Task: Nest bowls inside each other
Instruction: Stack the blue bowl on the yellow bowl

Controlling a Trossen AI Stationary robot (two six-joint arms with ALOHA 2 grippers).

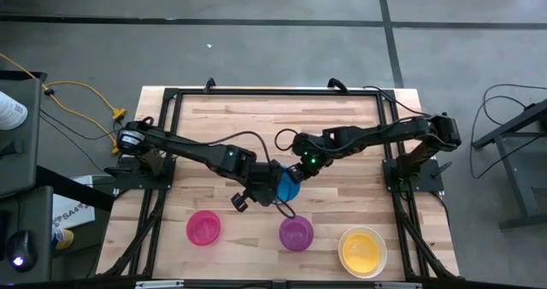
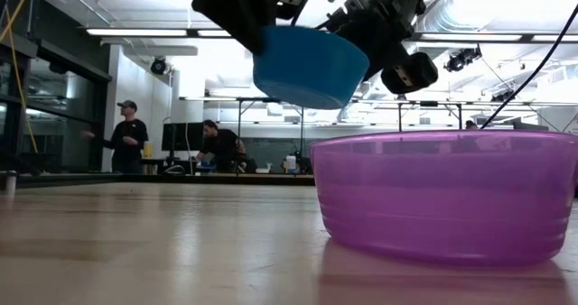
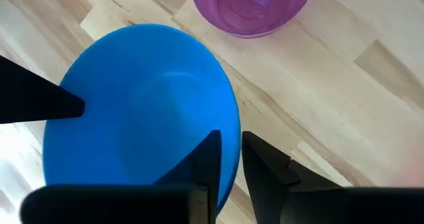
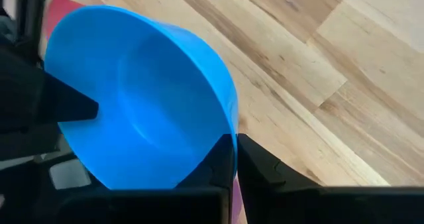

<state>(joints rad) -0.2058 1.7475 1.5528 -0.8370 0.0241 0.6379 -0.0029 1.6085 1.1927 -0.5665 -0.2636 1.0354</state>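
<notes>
The right gripper [image 4: 235,154] has its fingers clenched on the rim of the blue bowl [image 1: 288,186], one finger inside the wall and one outside, as its own wrist view shows. The left gripper [image 3: 228,161] sits at the opposite rim of the same bowl; its fingers straddle the rim with a visible slit between them, so they look loosened, and whether they still press the plastic cannot be told. From the low view the bowl hangs clear of the surface [image 1: 342,135], tilted, with both arms meeting above it.

Just beyond the fingers, toward the near edge of the surface, stands the purple bowl [image 1: 296,233], upright and empty. To one side of it is the pink bowl [image 1: 203,227], to the other the yellow bowl [image 1: 362,250], which seems to lie inside a pale, wider rim. All three are well apart from the held bowl.

This looks like a handover in mid-air, with the nesting yet to come. The risk is the single pinch on a thin, slick rim: if the left fingers drag while parting, they could twist the bowl out of the right grip. The tilt is the second worry; lowered like this, the bowl may strike the purple rim, skid it along, or settle crooked.
</notes>
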